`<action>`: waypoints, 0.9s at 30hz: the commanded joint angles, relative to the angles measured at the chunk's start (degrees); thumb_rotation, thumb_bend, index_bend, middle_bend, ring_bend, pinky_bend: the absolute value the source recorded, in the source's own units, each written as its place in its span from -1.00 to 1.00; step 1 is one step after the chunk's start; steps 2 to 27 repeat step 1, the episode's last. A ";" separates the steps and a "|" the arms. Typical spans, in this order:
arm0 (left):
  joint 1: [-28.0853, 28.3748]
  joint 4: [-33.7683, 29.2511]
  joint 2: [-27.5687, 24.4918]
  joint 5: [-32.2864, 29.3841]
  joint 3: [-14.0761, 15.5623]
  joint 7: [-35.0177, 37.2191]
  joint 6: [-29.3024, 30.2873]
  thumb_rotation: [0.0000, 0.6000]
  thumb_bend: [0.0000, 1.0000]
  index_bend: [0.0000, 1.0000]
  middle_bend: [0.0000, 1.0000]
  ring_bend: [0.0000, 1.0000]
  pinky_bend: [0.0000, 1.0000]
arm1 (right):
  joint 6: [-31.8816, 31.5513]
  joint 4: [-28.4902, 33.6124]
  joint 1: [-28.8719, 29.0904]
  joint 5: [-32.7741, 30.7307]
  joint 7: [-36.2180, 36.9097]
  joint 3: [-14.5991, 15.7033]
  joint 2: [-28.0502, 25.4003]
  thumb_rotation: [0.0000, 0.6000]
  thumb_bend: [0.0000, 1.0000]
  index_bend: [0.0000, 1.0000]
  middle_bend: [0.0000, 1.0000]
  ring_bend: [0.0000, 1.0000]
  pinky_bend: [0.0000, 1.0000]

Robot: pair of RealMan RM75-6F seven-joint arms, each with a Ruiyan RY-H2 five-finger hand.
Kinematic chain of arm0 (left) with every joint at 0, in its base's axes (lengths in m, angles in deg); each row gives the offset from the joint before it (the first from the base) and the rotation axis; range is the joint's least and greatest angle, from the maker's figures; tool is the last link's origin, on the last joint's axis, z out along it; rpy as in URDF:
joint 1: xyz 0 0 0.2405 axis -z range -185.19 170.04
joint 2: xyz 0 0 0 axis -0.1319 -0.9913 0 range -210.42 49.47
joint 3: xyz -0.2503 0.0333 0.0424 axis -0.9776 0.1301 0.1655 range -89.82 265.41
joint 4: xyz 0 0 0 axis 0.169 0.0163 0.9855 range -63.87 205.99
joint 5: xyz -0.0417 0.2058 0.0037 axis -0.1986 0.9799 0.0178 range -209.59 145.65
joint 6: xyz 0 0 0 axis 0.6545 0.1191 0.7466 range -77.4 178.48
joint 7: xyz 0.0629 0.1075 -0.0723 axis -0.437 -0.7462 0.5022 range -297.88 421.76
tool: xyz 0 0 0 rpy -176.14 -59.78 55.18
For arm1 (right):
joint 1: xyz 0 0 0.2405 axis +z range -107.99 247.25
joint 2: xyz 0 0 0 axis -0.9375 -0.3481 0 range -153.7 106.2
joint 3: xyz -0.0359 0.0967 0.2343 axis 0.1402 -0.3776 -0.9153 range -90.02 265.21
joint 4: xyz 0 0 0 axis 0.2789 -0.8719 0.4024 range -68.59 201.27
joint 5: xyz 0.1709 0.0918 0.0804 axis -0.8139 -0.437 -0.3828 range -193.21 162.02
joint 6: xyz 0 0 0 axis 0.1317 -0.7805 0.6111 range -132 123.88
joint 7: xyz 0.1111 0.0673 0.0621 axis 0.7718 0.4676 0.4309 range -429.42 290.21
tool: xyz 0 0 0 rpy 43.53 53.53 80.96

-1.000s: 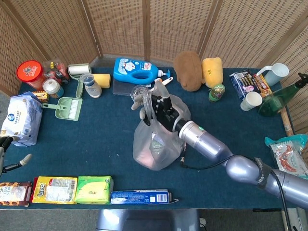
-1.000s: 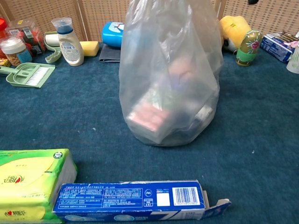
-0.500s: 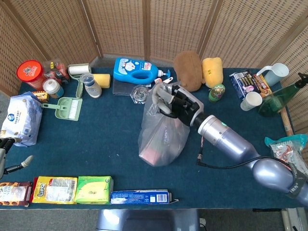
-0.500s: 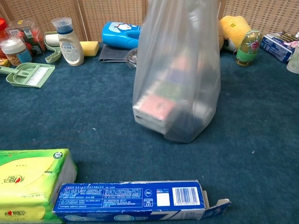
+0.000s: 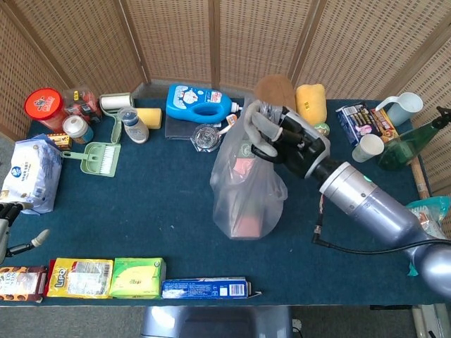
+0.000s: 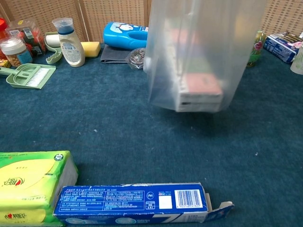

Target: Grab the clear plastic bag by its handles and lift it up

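Note:
The clear plastic bag (image 5: 246, 184) hangs in the air with boxes inside it, pulled tall and narrow. My right hand (image 5: 285, 137) grips its bunched handles (image 5: 255, 116) at the top, above the middle of the blue table (image 5: 141, 204). In the chest view the bag (image 6: 201, 52) floats clear of the cloth, with a shadow under it; the hand is above that frame. My left hand (image 5: 8, 224) shows only at the far left edge, low beside the table, fingers apart and holding nothing.
Behind the bag lie a blue detergent bottle (image 5: 201, 103), a steel scourer (image 5: 206, 136) and a brown plush (image 5: 275, 86). A green dustpan (image 5: 99, 156) sits at the left. A blue box (image 5: 204, 287) and green tissue pack (image 5: 137, 276) line the front edge. A cup (image 5: 368, 146) stands right.
My right hand has risen and moved right with the handles. The bag went from slumped on the table to stretched upright and then off the cloth. The left hand stayed put.

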 commanded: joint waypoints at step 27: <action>-0.05 -0.38 -0.13 0.16 0.00 -0.28 0.22 -0.99 -0.69 -0.36 -0.29 -0.38 -0.73 | 1.13 0.12 -1.21 -0.63 1.09 -1.90 -0.90 1.00 0.15 0.30 0.44 0.79 1.00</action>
